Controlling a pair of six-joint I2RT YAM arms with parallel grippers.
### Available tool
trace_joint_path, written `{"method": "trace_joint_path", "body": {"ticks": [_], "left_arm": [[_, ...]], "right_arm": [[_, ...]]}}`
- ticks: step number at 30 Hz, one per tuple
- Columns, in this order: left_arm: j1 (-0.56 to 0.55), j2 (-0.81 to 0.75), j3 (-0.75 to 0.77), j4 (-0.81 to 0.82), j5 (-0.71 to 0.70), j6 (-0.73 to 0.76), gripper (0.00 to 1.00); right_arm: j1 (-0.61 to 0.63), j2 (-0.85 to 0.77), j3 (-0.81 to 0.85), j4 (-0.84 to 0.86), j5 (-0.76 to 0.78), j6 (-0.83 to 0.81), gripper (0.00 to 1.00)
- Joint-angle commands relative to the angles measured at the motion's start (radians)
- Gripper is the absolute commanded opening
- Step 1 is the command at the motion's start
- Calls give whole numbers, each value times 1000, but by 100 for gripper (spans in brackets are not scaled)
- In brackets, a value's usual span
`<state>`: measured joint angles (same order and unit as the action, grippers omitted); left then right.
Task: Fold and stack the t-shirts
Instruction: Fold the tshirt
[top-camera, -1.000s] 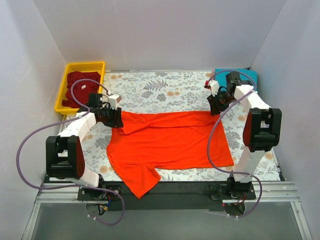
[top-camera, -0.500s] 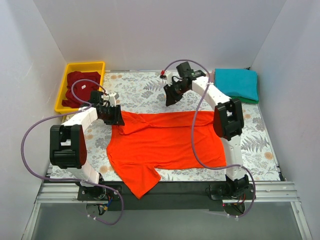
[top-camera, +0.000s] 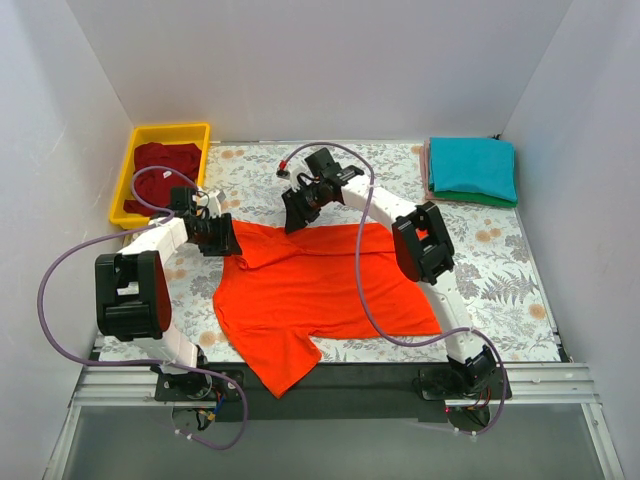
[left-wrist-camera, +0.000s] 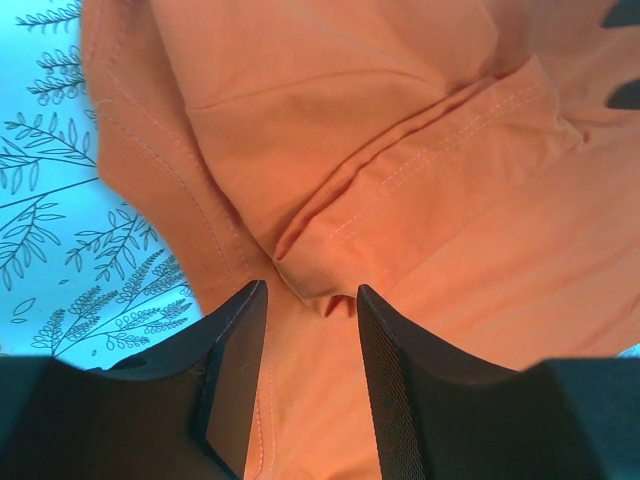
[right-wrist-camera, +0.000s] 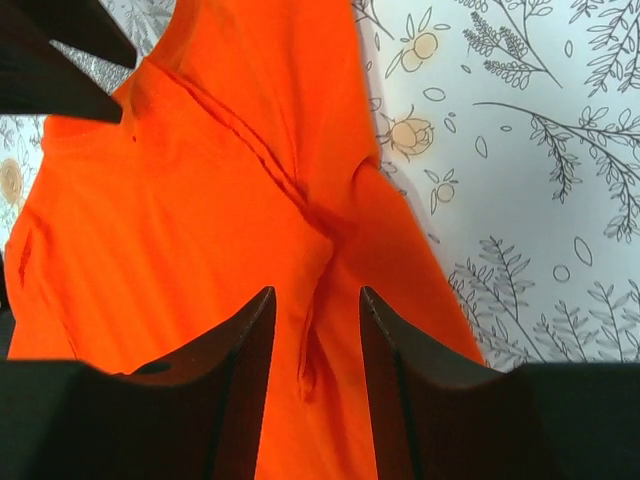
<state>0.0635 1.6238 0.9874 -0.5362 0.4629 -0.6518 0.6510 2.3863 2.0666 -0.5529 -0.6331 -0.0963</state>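
Orange-red t-shirt (top-camera: 330, 290) lies spread mid-table on the floral cloth (top-camera: 500, 270). Left gripper (left-wrist-camera: 310, 292) sits at its far-left corner, jaws apart over a seam fold. Right gripper (right-wrist-camera: 315, 292) is at the far edge, jaws apart too. Whether either touches the fabric is unclear. Teal t-shirt (top-camera: 472, 163) lies folded far right.

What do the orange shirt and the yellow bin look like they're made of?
Orange shirt: soft matte cloth, likely cotton knit; it wrinkles and folds, with stitched seams clear in the left wrist view. Yellow bin: probably rigid moulded plastic, smooth with a slight sheen; straight walls and an even rim.
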Motion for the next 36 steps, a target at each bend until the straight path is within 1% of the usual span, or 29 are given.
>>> {"method": "trace_joint_path", "body": {"ticks": [1, 7, 19, 22, 25, 26, 28, 29, 31, 32, 33, 35, 36], "left_arm": [[-2, -42, -10, -8, 37, -6, 40], [-2, -18, -6, -1, 43, 1, 40], [-2, 38, 43, 8, 66, 6, 39], [-4, 42, 50, 8, 79, 7, 37], [-2, 39, 53, 8, 98, 6, 33], [-4, 39, 53, 8, 103, 6, 32], [-2, 39, 56, 7, 105, 9, 28], [-2, 41, 56, 7, 105, 11, 23], [-2, 42, 59, -1, 103, 20, 16], [-2, 39, 59, -4, 102, 26, 13], [-2, 31, 59, -11, 102, 40, 7], [-2, 21, 53, -21, 89, 61, 0], [-4, 5, 50, -31, 86, 92, 0]], "right_arm": [[-7, 39, 55, 122, -36, 107, 46], [9, 96, 78, 131, -59, 129, 47], [30, 74, 38, 159, -114, 144, 44], [38, 79, 35, 162, -116, 144, 42], [39, 80, 27, 162, -120, 145, 34], [39, 76, 24, 160, -122, 145, 26], [39, 67, 18, 160, -126, 142, 17], [39, 56, 13, 162, -128, 141, 11], [39, 45, 6, 159, -132, 135, 4], [39, 33, 1, 159, -132, 132, 1], [39, 24, -14, 160, -134, 130, 1], [39, -2, -46, 160, -146, 118, 1], [39, -13, -57, 160, -151, 112, 1]]}}
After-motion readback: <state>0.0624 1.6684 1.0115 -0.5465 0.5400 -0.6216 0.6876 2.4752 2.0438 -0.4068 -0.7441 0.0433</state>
